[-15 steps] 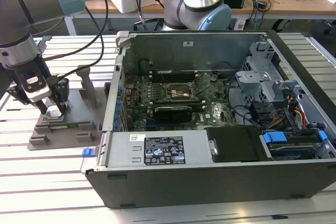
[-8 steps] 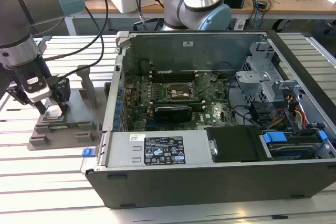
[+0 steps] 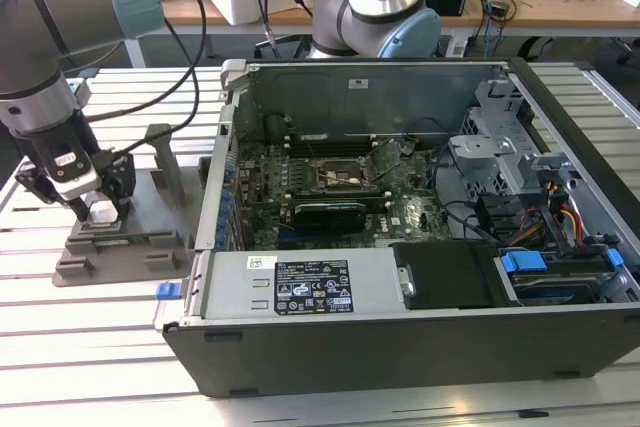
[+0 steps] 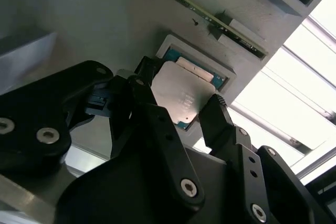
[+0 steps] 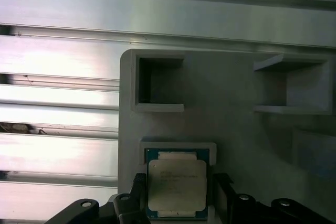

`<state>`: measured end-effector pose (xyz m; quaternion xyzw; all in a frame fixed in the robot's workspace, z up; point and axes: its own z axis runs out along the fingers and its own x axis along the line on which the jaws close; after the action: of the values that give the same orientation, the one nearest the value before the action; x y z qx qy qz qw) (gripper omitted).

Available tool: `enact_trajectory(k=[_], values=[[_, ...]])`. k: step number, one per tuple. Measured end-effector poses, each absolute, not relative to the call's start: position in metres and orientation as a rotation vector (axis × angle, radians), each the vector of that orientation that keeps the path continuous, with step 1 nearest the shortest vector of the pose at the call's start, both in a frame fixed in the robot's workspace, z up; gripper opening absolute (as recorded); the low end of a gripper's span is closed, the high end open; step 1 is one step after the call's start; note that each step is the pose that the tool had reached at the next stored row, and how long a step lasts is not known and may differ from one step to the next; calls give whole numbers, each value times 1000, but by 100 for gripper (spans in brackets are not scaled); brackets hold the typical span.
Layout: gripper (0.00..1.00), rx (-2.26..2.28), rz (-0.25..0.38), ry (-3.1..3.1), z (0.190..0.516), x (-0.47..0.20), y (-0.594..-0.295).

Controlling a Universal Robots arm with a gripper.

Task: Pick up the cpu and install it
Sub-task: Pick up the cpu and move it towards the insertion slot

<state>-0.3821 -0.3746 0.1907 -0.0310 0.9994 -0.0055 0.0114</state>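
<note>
one slatted metal table [image 3: 90,347] carries everything. biggest on it is the open pc case [image 3: 400,357], lying on its side w/ the motherboard [image 3: 300,205] facing up. the cpu socket [image 3: 335,177] sits mid-board, a black box [image 3: 445,275] and a labelled metal cover [image 3: 225,297] lie nearer the camera, and a drive cage [image 3: 500,137] w/ loose cables takes the exterior view's right end. the case's upright side wall [image 3: 213,187] stands btw the board and the grey tray [image 3: 120,259]. a cluttered desk [image 3: 500,2] runs behind.

next the arm [image 3: 50,57], bending down at the exterior view's left. under it the tray sits on the table just beside the case. one of its posts [image 3: 165,162] rises btw the gripper [image 3: 97,215] and the case wall. a small blue piece [image 3: 166,290] lies by the case corner near the tray.

the gripper is down on the tray. in both wrist views its jaws are part open, a little wider than the cpu, and the fingertips [image 4: 215,109] stand either side of it, so we read it as not yet clamped on the chip. the cpu lies flat, silver top up, in its square recess in the tray, not lifted. in the second wrist view a thin green-edged strip [image 4: 220,24] rests in a slot just beyond the recess. in the first wrist view two square pockets [image 5: 157,82] lie further on.
</note>
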Motion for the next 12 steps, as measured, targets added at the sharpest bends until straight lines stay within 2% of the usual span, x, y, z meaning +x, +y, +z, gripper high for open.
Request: enact_trajectory(k=[6, 8, 12], values=[[62, -97, -19, 3117, 190, -382, -375], [55, -97, -19, 3118, 190, -382, -375], [55, -97, -20, 3117, 190, -382, -375]])
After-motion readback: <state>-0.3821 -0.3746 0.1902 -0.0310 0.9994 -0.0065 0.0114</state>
